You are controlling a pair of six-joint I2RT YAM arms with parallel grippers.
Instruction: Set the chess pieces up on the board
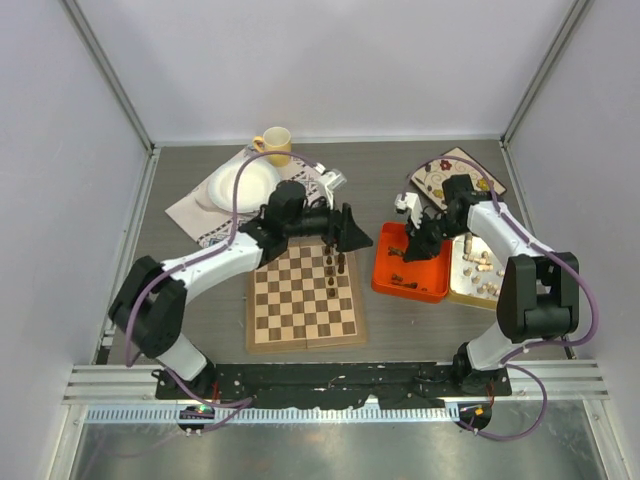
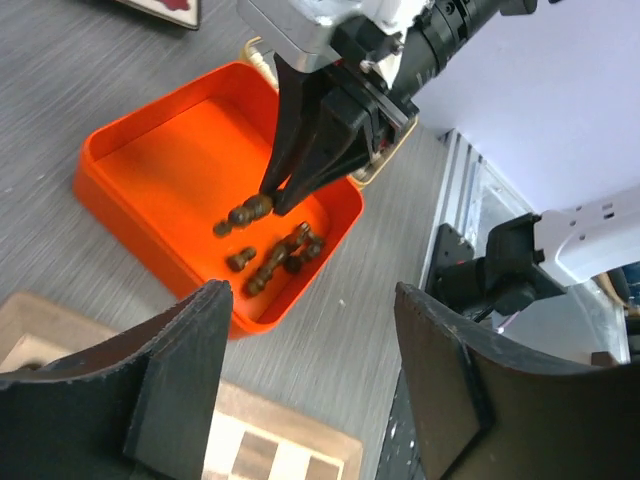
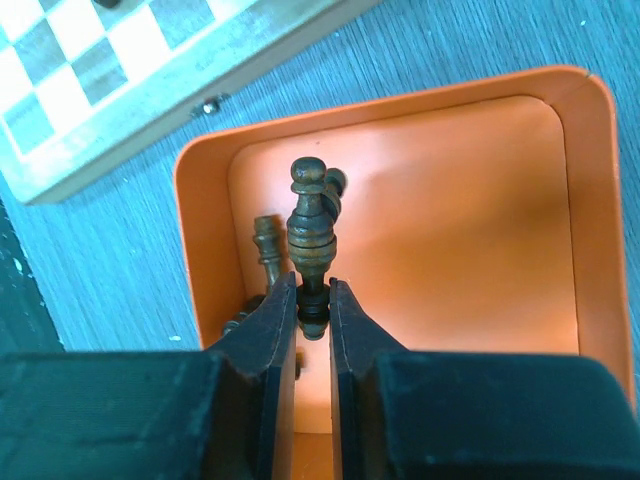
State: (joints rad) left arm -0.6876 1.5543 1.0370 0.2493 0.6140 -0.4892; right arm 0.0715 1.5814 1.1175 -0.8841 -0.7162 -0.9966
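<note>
The board (image 1: 300, 300) lies mid-table with a few dark chess pieces (image 1: 335, 264) standing near its far right side. My left gripper (image 1: 352, 238) hovers over the board's far right corner; in the left wrist view it (image 2: 310, 300) is open, with only table and the corners of the board and the orange tray between the fingers. My right gripper (image 3: 312, 288) is shut on the base of a dark piece (image 3: 312, 235), which sticks out tip-forward above the orange tray (image 3: 190, 200). Several more dark pieces (image 2: 280, 260) lie in that tray's corner.
A cream tray (image 1: 462, 290) holding pale pieces sits right of the orange tray (image 1: 385, 275). A floral square plate (image 1: 435, 170) is at the back right. A white plate (image 1: 243, 185) on a cloth and a yellow mug (image 1: 275, 145) are at the back left.
</note>
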